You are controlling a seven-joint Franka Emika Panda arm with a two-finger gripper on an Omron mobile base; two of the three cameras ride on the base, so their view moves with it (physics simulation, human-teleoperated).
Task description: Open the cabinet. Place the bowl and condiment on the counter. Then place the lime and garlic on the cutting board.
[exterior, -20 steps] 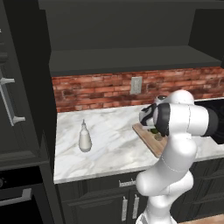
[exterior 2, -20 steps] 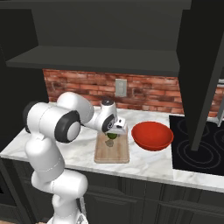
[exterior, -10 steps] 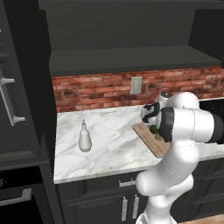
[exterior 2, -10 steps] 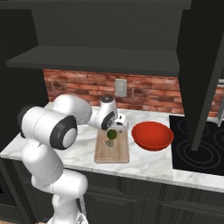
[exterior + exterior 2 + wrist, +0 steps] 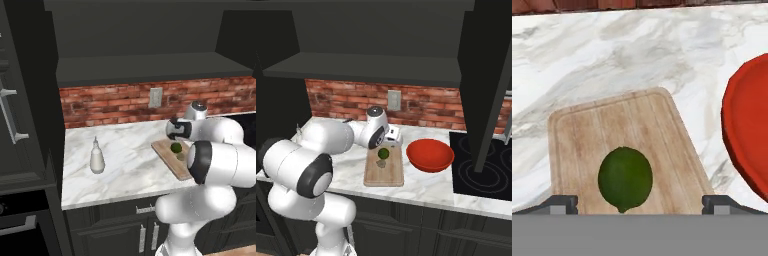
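Observation:
The lime [image 5: 625,179] lies free on the cutting board [image 5: 612,132], between the wide-apart fingertips [image 5: 562,202] of my open gripper [image 5: 639,204], which hovers just above it. From the right base view, the gripper [image 5: 393,137] hangs over the board's far end [image 5: 385,172]; the lime [image 5: 384,153] rests there with the small greyish garlic [image 5: 382,163] right beside it. The red bowl [image 5: 430,155] sits on the marble counter [image 5: 426,187] to the board's right. The white condiment bottle [image 5: 96,156] stands on the counter [image 5: 125,165] left of the board [image 5: 170,159]. The cabinet [image 5: 366,70] is open, its shelf bare.
An open cabinet door [image 5: 483,75] juts out above the black stovetop [image 5: 481,170] at the right. A brick backsplash with a wall outlet [image 5: 393,100] runs behind the counter. My own white arm [image 5: 215,160] bulks over the board's near end.
The jaws have spread wide and the hand has drawn up and back from the lime, which stays on the board. The elbow has swung well down and outward.

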